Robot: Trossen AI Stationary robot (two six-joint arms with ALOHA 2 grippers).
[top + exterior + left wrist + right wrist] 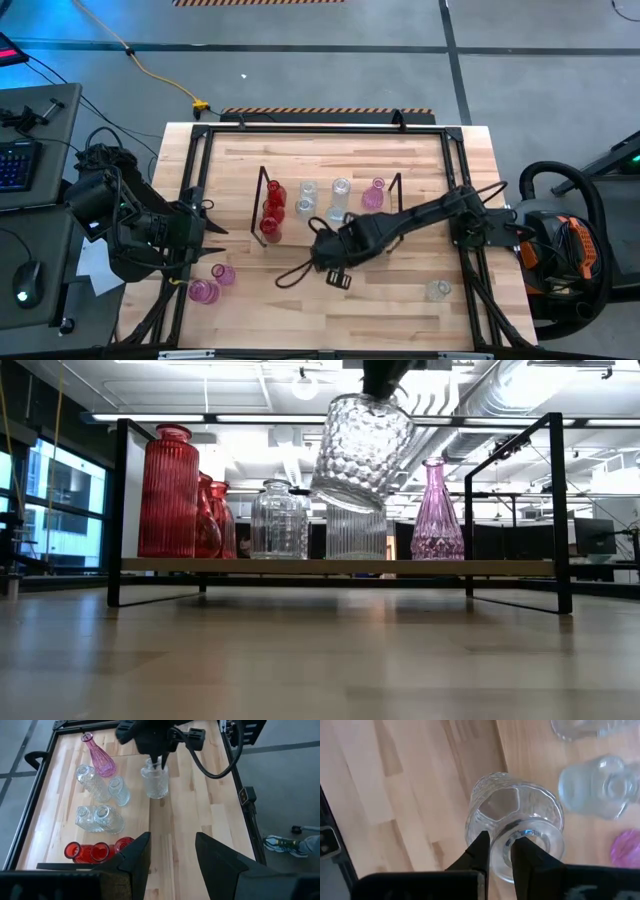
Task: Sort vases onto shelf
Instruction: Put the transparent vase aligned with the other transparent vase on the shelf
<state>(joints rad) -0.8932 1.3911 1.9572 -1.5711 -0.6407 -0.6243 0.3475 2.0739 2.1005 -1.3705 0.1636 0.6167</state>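
Observation:
The shelf point(340, 566) stands mid-table. On its board stand red vases point(168, 495), clear vases point(278, 520) and a pink vase point(435, 510). My right gripper point(328, 250) is on the shelf's near side, shut on a clear dimpled vase point(360, 450) that is up in the air. Two pink vases point(205, 290) stand on the table at the near left, and one clear vase point(438, 290) at the near right. My left gripper point(172, 855) waits open at the table's left edge with nothing between its fingers. My right gripper holds the dimpled vase by its mouth rim point(512, 837), coming from above with the fingers point(481, 851) pointing down. One finger seems to be inside the mouth and one outside. The vase hangs below the fingers, tilted, clear of table and shelf.
A black metal frame point(455, 160) edges the table. Black wire ends point(555, 510) rise at both ends of the shelf. Bare wood lies between the shelf and the table's near edge.

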